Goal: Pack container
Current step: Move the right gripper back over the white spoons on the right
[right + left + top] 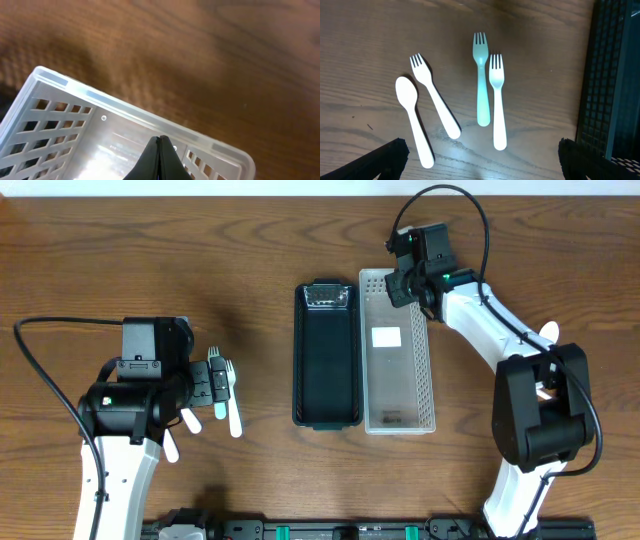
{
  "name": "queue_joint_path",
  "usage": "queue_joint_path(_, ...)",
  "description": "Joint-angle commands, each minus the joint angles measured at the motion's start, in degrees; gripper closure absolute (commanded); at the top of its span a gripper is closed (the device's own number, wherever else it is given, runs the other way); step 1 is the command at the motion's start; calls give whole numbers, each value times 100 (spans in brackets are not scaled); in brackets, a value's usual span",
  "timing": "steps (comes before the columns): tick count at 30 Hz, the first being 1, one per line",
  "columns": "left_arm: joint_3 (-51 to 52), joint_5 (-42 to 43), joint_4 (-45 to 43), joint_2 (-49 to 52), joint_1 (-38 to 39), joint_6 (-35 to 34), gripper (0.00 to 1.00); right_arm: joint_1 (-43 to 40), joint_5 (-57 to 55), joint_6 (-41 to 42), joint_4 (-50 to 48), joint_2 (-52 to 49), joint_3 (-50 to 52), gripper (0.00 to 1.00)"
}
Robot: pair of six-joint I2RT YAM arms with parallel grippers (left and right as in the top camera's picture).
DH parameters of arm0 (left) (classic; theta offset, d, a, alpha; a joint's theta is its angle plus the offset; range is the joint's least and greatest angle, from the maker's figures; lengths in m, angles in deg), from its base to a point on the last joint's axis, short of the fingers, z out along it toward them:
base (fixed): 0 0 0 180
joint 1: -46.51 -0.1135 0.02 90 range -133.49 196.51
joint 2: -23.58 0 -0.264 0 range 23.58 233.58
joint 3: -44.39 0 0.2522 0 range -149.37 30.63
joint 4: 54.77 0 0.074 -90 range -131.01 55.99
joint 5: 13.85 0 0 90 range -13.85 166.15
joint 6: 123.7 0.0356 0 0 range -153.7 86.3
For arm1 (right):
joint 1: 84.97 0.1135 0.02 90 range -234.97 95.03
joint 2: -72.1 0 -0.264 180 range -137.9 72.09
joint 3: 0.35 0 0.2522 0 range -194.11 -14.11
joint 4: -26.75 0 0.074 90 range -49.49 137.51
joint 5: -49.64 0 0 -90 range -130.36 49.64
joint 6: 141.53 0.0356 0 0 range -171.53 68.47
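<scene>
Left wrist view puts the left gripper (482, 162) at its widest, dark fingertips (385, 160) at the bottom corners and a couple of handle ends between them. Mostly beyond lie the pieces to pack: a white spoon (412, 125) and a white fork (434, 97) side by side on the left, and a mint fork (481, 80) with a second white fork (497, 100) almost touching on the right.

That closeness is the main hazard. Jaws this wide coming down over either pair would probably catch two handles, or nip one and flick its neighbour away. The handles lie flat and thin on the wood, so a shallow descent may slip off and a deep one may scrape the table.

Well apart to the right, the black container (327, 370) stands empty with a clear basket (400, 380) right beside it. The right gripper (160, 150) is closed over the basket's far end, holding nothing; whether it touches the plastic I cannot tell. A push there would likely skid the basket.
</scene>
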Motion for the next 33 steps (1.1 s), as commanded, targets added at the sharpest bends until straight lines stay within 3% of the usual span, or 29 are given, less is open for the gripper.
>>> queue_joint_path(1, -122, -4, 15, 20, -24, -57, 2, 59, -179, 140, -138, -210, -9, 99)
queue_joint_path(10, -122, -4, 15, 20, -24, -57, 2, 181, -140, 221, 291, 271, -9, 99)
queue_joint_path(16, -122, -4, 20, 20, -24, -57, 2, 151, -249, 302, 1434, 1801, -9, 96)
queue_joint_path(17, -122, -4, 20, 20, -26, -57, 2, 61, -450, 575, 1663, 2098, -9, 89)
queue_joint_path(19, -122, -4, 20, 20, -24, -57, 2, -210, -870, 1104, 2144, 2625, -9, 87)
queue_joint_path(21, -122, -4, 26, 20, -24, -57, 2, -643, -990, 1368, 2634, 3056, -9, 41)
queue_joint_path(24, -122, -4, 22, 20, -24, -55, 2, -1497, -885, 1263, 3324, 3414, -9, 20)
queue_joint_path(28, -122, -4, 15, 20, -24, -57, 2, -2575, -487, 459, 3991, 3272, 79, 8)
queue_joint_path(33, -122, -4, 17, 20, -26, -57, 2, -3366, -321, -210, 4159, 2588, 452, 5)
